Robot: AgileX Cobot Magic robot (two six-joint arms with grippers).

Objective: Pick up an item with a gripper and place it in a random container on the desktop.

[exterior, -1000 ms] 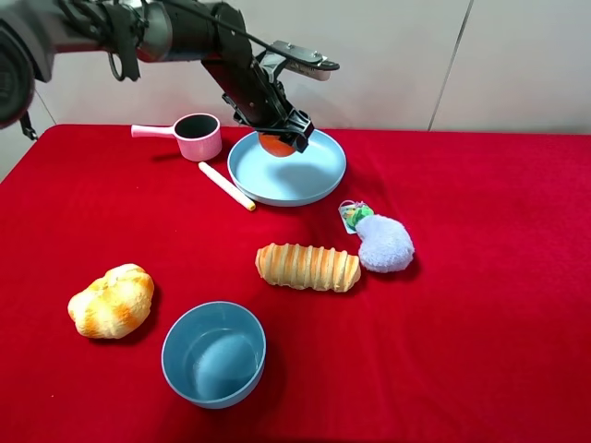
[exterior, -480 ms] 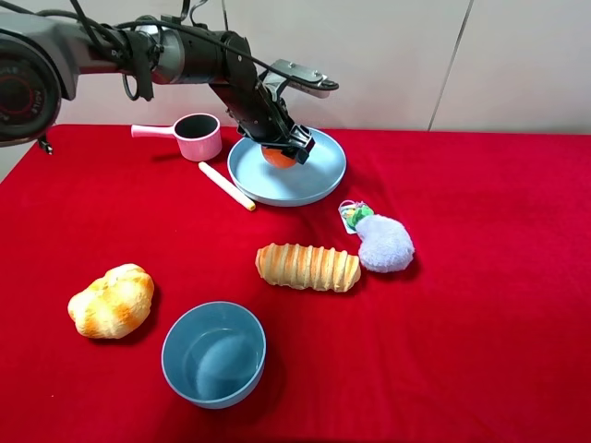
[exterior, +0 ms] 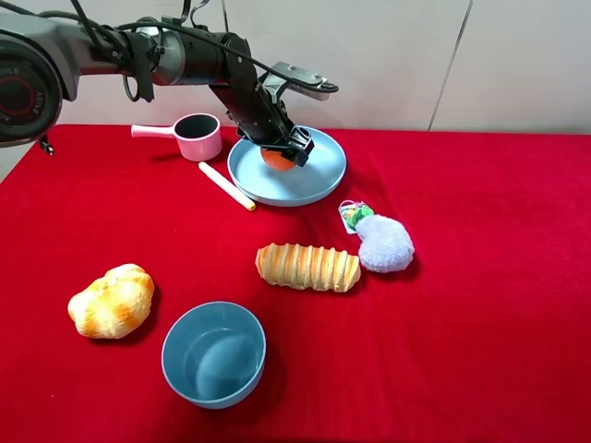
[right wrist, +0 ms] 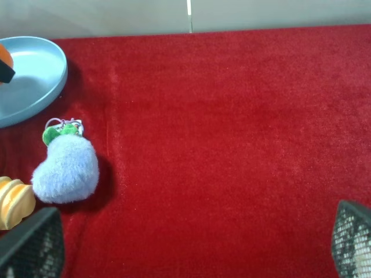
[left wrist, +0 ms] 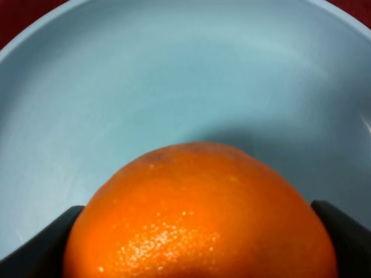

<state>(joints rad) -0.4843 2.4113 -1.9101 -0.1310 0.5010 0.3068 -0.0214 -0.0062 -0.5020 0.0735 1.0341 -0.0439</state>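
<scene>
The orange mandarin [exterior: 277,158] sits between the fingers of my left gripper [exterior: 280,153] at the back of the light blue plate [exterior: 305,180], low over or on the plate floor. In the left wrist view the mandarin [left wrist: 200,217] fills the near part of the picture, a dark finger [left wrist: 43,249] at each side and the plate [left wrist: 174,75] behind it. My right gripper [right wrist: 191,255] is open with nothing between its fingers [right wrist: 32,246], above the red desktop [right wrist: 232,145]; the plate's edge [right wrist: 35,81] shows at one side.
A pink saucepan [exterior: 192,136] and a white stick [exterior: 226,185] lie left of the plate. A ridged bread loaf [exterior: 307,267], a lilac plush toy [exterior: 382,242], a bread roll [exterior: 112,300] and a deep blue bowl [exterior: 214,353] lie on the red cloth nearer the front.
My left gripper has come down with the mandarin from just above the plate's back rim into the plate. Nothing else has moved.
</scene>
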